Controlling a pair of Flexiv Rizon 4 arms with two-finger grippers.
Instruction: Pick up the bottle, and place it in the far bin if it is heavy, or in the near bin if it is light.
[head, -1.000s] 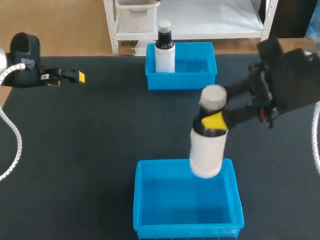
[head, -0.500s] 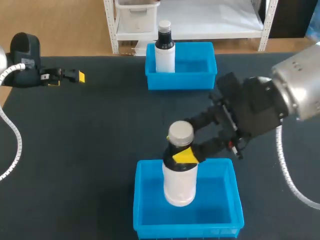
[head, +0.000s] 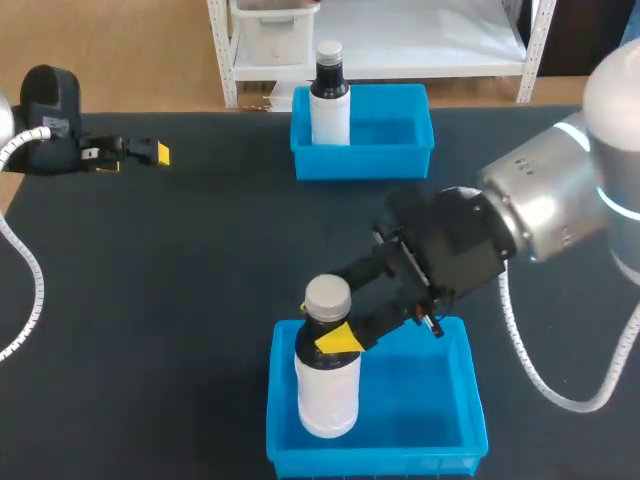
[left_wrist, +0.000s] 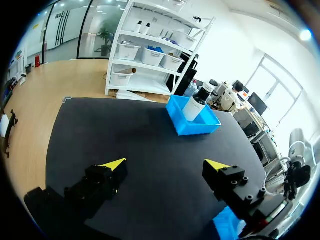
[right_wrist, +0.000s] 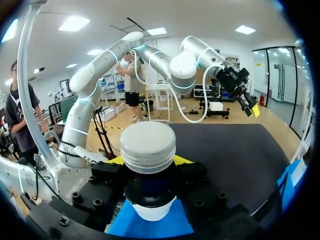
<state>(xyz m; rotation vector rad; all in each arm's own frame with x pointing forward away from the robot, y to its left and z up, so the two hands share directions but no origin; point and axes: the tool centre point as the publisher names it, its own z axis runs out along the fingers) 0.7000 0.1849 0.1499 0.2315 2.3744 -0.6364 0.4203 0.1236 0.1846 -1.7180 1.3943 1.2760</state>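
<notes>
You have a black table (head: 180, 280) carrying two blue bins: the far bin (head: 365, 163) near its back edge, the near bin (head: 400, 462) at its front edge, well apart.

Silver right arm (head: 556, 200), black yellow-tipped pincer (head: 326, 333)

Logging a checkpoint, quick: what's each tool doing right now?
Left tool: open, holding nothing.
Right tool: shut on the bottle.

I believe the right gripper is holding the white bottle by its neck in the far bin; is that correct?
Not quite. The right gripper does hold the white bottle by its neck, but in the near bin, not the far bin, as the head view shows. The far bin holds a second bottle.
</notes>
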